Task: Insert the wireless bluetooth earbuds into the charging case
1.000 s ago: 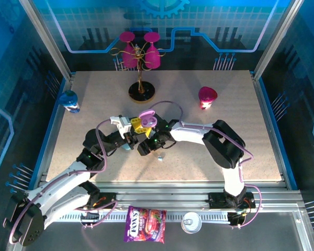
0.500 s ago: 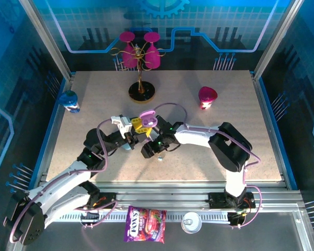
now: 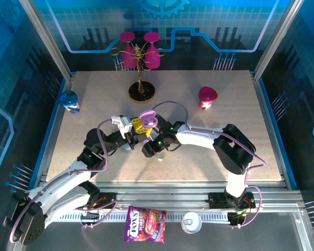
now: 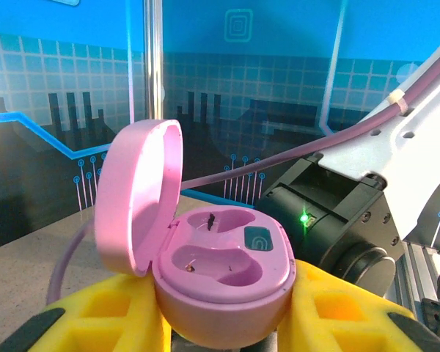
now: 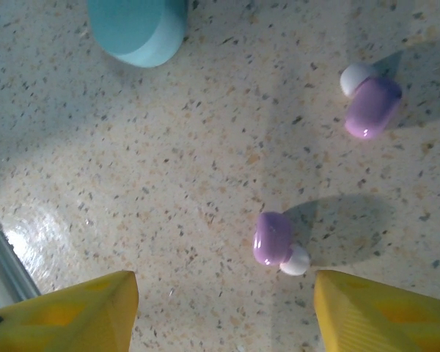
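Note:
My left gripper is shut on the pink charging case, holding its base between yellow pads. The lid stands open and both wells look empty. In the top view the case is lifted over the table's middle. My right gripper hangs open just above the table, nothing between its yellow fingertips. One purple earbud with a white tip lies on the table just ahead of the gap, nearer the right finger. A second earbud lies farther off. From above the earbuds sit beside my right gripper.
A teal case lies on the table past the earbuds. A stand with pink glasses is at the back, a pink cup at the right, a blue can at the left. A candy bag lies on the front rail.
The right arm has shifted slightly sideways and up over the earbuds, and its jaws have narrowed a little. The left gripper and the case have stayed still.

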Controlling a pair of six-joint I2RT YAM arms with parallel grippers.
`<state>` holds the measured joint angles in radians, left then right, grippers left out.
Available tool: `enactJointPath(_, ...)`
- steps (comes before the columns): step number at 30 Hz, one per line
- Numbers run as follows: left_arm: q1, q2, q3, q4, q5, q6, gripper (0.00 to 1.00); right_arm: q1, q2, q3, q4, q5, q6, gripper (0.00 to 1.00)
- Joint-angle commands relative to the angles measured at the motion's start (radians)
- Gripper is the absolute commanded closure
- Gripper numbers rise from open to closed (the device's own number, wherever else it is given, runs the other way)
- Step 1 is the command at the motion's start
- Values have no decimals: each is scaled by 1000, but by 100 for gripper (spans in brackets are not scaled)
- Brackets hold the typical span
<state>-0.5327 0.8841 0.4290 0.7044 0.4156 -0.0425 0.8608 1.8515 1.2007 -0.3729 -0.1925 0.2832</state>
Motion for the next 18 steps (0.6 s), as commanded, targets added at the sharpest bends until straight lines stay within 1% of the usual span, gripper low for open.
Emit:
enactJointPath(1,2,-29,2,23,16,9,69,22,49,77,-64,54,-39,38)
enactJointPath(4,2,-47,2,3,11,15,69,39,83,127,-118,104,-55,42)
enactJointPath(8,2,-57,1,-6,9,18,69,59,121,182,-183,159,-73,51)
enactJointPath(12,2,-50,-3,3,10,15,69,70,151,219,-226,190,-82,54)
enactJointPath(15,2,-49,-6,7,11,15,69,74,167,232,-236,196,-85,58)
enactJointPath(18,3,-49,-7,9,11,15,69,75,185,243,-245,199,-85,59)
